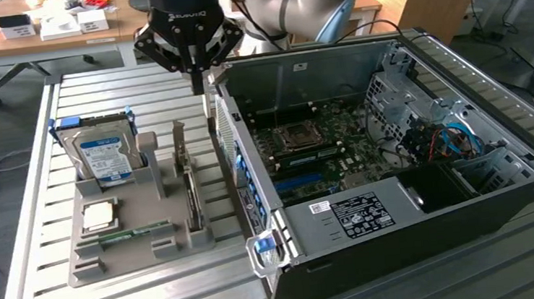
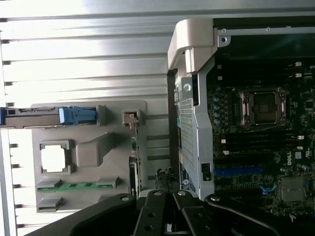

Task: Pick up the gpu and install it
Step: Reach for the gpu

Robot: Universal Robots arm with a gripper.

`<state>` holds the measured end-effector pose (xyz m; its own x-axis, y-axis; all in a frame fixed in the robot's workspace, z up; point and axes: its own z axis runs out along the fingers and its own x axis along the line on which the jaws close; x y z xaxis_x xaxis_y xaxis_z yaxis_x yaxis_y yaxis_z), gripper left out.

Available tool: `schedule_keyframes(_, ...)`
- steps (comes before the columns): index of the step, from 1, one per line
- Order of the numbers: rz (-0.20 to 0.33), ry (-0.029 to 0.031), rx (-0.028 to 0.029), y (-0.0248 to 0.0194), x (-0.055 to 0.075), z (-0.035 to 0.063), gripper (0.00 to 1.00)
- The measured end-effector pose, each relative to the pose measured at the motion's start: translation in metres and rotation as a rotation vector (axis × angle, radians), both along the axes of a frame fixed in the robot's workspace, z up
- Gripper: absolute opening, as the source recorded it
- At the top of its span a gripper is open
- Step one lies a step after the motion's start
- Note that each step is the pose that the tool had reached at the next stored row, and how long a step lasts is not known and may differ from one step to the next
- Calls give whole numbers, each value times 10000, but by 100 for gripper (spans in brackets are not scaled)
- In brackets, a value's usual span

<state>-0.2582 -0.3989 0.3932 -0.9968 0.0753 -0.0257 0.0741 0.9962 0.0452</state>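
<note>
Closed and empty, the gripper [image 1: 200, 79] hangs at upper centre of the exterior view. The gpu [image 1: 191, 189] stands edgewise in the grey holder [image 1: 123, 267], lower left. Descending shut risks striking the card's edge or the case [image 1: 290, 82] wall.

Upright hard drive [image 1: 105, 155], open computer case [image 1: 430, 244]
</note>
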Motion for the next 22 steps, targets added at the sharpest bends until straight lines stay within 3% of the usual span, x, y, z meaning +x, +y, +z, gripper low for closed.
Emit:
schedule_keyframes(9, 0, 0, 0, 0, -207, -1, 11)
schedule_keyframes(22, 1, 0, 0, 0, -216, 0, 11)
